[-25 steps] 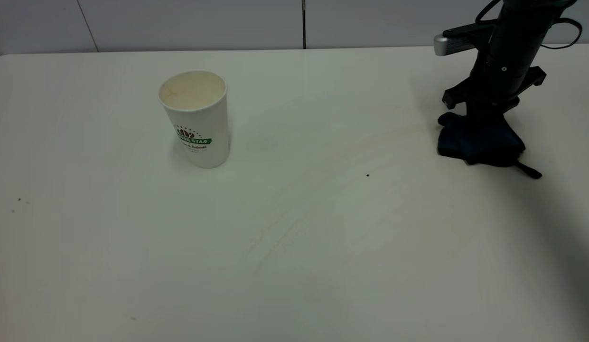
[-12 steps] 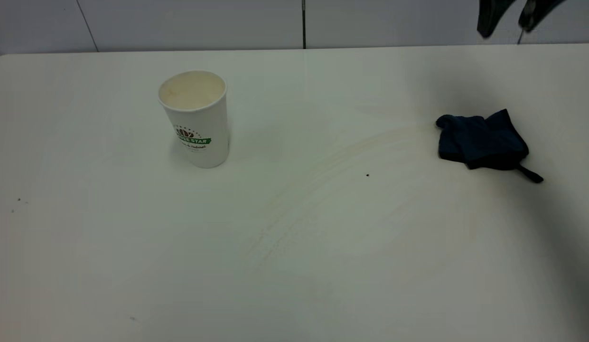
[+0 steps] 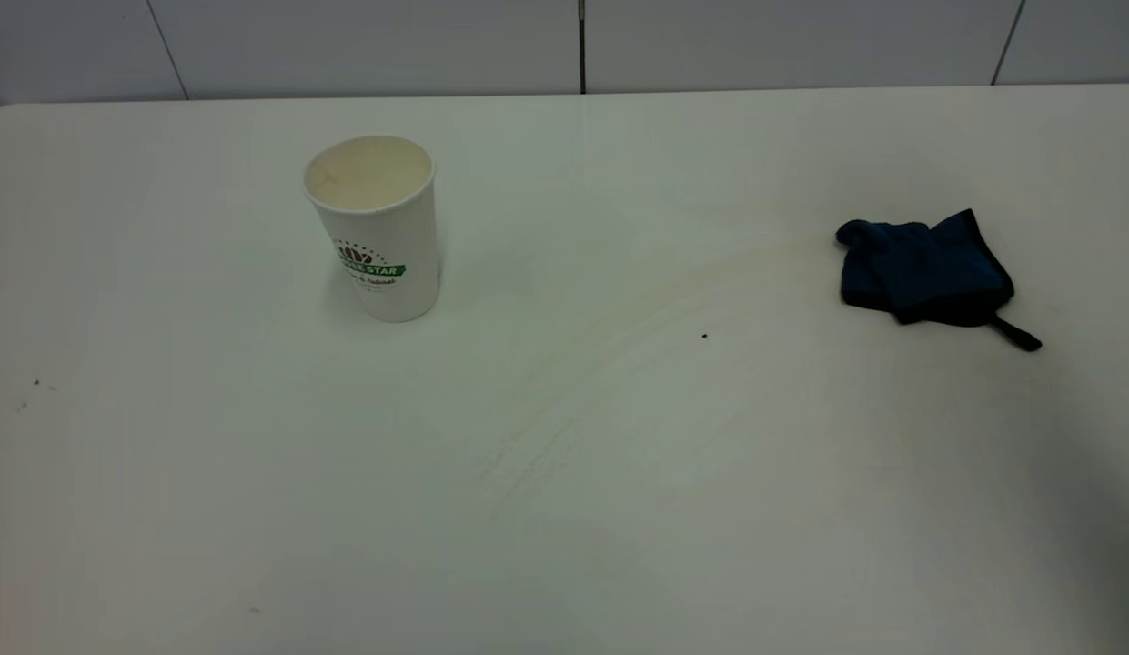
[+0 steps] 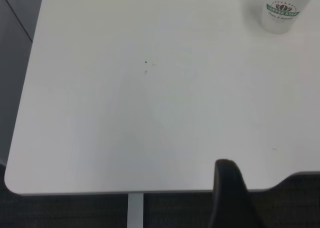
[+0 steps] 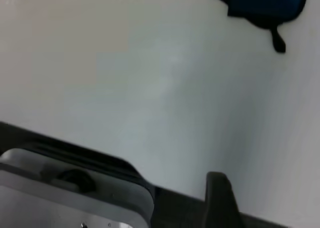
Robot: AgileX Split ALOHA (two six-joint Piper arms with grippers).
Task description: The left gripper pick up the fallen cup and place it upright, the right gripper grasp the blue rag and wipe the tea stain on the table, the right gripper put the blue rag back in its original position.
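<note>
The white paper cup (image 3: pixel 375 227) with the green and brown logo stands upright on the table (image 3: pixel 255 509) at the back left; it also shows in the left wrist view (image 4: pixel 281 12). The blue rag (image 3: pixel 923 269) lies crumpled at the right, loop tab outwards, with nothing holding it; it also shows in the right wrist view (image 5: pixel 262 3). Neither arm is in the exterior view. My right gripper (image 5: pixel 220 200) is open and empty, raised well away from the rag. My left gripper (image 4: pixel 231 195) hangs over the table's edge, far from the cup. No brown tea blot shows.
Faint yellowish curved smears (image 3: pixel 564 400) run across the middle of the table toward the rag. A tiny dark speck (image 3: pixel 704 336) lies near them, more specks (image 3: pixel 35 384) at the far left. A grey device (image 5: pixel 75 193) sits off the table's edge.
My right arm stood over the rag one second ago, then rose with its fingers apart and left the exterior view. The rag stayed on the table. The cup has not moved.
</note>
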